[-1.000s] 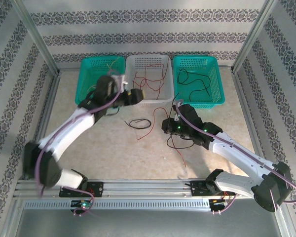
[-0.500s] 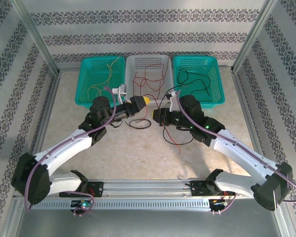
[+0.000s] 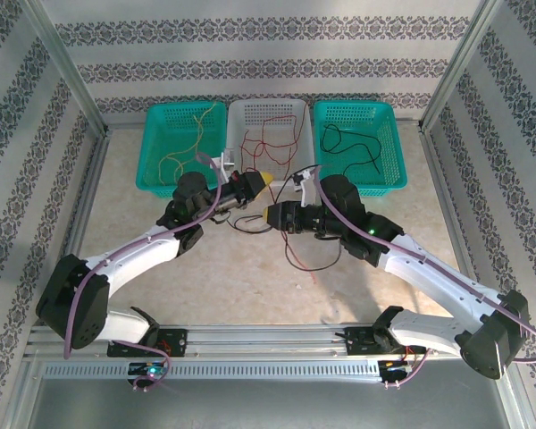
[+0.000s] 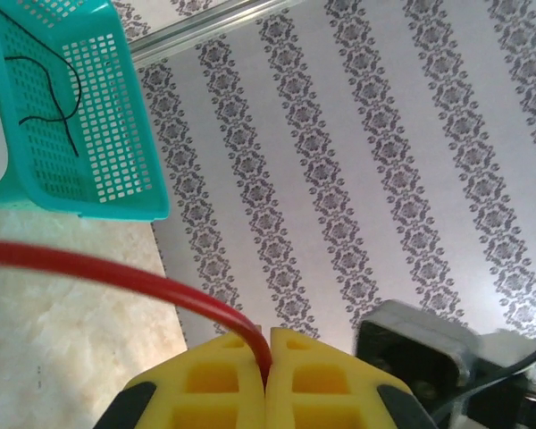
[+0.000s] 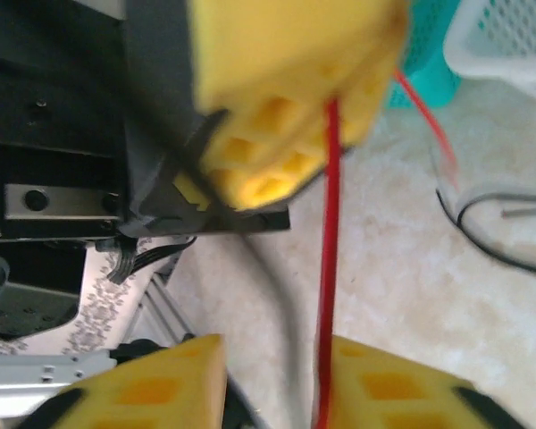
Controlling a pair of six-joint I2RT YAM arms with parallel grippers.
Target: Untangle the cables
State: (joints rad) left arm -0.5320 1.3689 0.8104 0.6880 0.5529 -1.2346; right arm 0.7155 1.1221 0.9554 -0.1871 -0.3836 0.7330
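My left pincer (image 4: 266,356) — clamped on red cable (image 4: 107,265), which runs off toward 10 o'clock | my right pincer (image 5: 272,382) — fingers apart, cable between them.

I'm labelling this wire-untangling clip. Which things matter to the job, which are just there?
Job: red wire (held), black wire on the table, white basket, left teal basket, right teal basket.
Around: purple arm cables, patterned walls, metal rail.
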